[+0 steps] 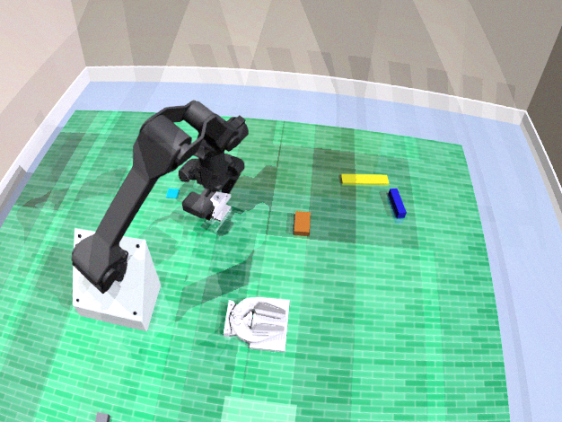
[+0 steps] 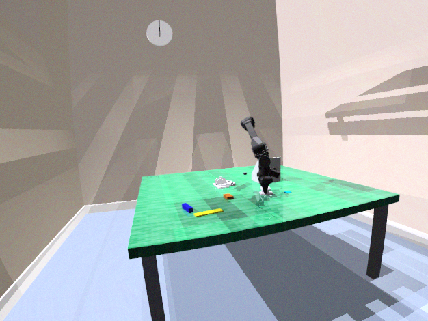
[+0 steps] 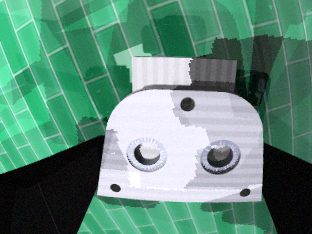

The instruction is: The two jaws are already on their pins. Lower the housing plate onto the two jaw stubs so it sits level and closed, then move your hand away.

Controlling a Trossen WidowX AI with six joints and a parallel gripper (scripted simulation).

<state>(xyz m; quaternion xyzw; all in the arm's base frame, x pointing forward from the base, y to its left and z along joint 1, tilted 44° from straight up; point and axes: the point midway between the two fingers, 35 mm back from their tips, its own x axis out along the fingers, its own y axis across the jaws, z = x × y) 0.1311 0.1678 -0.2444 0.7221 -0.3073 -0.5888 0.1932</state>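
Note:
The white housing plate [image 3: 176, 175] [image 1: 221, 207] has two ringed holes and three small dark holes. A ribbed white block [image 3: 160, 72] shows beyond its rounded edge in the wrist view. My gripper [image 3: 180, 147] [image 1: 217, 200] is shut on the plate, one black finger at each side edge. Whether the plate touches the table is hard to tell. The white base [image 1: 267, 347] with the curved jaws [image 1: 240, 332] lies well apart, towards the front in the top view; the assembly also shows in the exterior view [image 2: 223, 184]. Its pins and stubs are too small to make out.
An orange block [image 1: 302, 223] [image 2: 228, 196] lies right of my gripper in the top view. A yellow bar [image 1: 364, 180] [image 2: 208, 212] and a blue block [image 1: 397, 203] [image 2: 187, 207] lie farther right. A small cyan piece [image 1: 172, 193] [image 2: 287, 191] lies left of the gripper.

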